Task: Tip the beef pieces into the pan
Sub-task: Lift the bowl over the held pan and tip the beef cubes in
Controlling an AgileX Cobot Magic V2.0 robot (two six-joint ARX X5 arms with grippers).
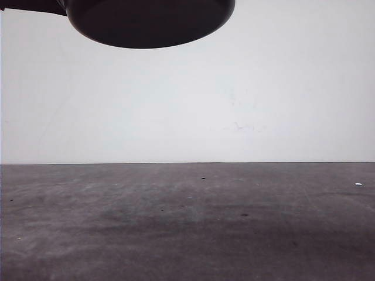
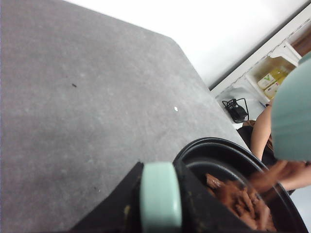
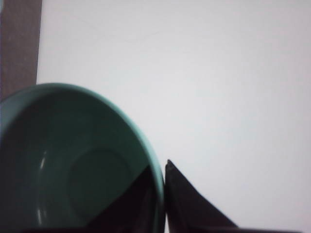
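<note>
The pan (image 2: 228, 160) is held up in the air, well above the grey table (image 1: 187, 222). In the front view its dark round underside (image 1: 149, 20) hangs at the upper edge of the picture, in front of a white wall (image 1: 234, 99).

In the left wrist view the left gripper (image 2: 158, 204) is closed around the pan's mint-green handle (image 2: 159, 194), with one black finger (image 2: 121, 204) on each side of it. The beef (image 2: 240, 204) lies inside the pan as a reddish-brown heap, on the side away from the handle. More brown pieces (image 2: 272, 174), blurred, are in the air just above the heap, under the rim of a green bowl (image 2: 291, 116) that is above the pan. Past the pan's rim a bare arm (image 2: 260, 133) and some shelves (image 2: 277, 73) are visible.

In the right wrist view the right gripper (image 3: 164, 194) clamps the bowl's (image 3: 77, 165) rim: one black finger (image 3: 131, 199) is inside the bowl and the other finger (image 3: 194, 204) is outside it. The part of the bowl's inside that I can see is bare green. Small dark specks (image 1: 203, 178) and one white crumb (image 1: 358, 184) lie on the table.
</note>
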